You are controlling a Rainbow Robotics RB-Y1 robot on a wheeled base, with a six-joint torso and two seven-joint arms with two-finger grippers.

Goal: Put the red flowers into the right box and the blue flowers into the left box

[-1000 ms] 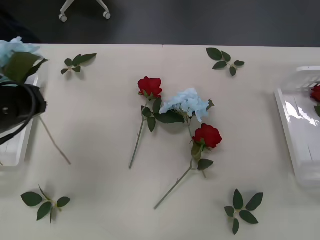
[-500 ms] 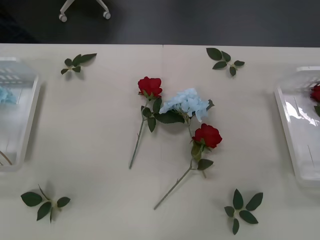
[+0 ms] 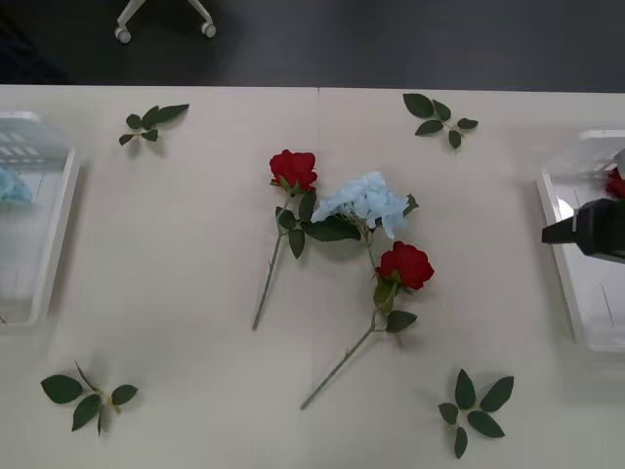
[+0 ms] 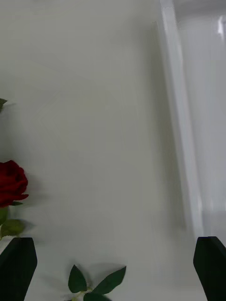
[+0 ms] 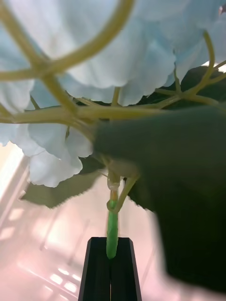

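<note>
Meanwhile, left pincer [image 5: 111,268] clamps a blue flower's [image 5: 94,61] stem; no legible writing.

four leaf sprigs [image 3: 151,121] on table [image 3: 176,254]; chair base [image 3: 164,18]

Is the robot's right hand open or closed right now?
Open: in its wrist view, the right hand's two black fingers sit far apart, with nothing between them.
</note>
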